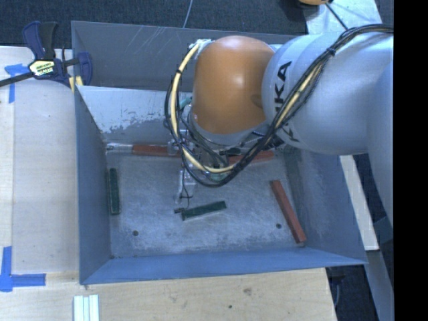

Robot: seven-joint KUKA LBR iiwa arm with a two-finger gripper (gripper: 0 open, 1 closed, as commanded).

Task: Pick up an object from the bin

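Observation:
My gripper (183,191) hangs below the orange cover near the middle of the bin, its tip just above the floor. Right under and slightly to the right of it lies a dark green flat stick (204,210), nearly level, its left end close to the gripper's tip. I cannot tell whether they touch. A reddish-brown stick (151,150) lies along the back wall, its right part hidden behind the arm.
Another dark green stick (114,190) lies upright along the left wall. A reddish-brown stick (288,211) lies slanted by the right wall. The arm and its cables cover the bin's back right part.

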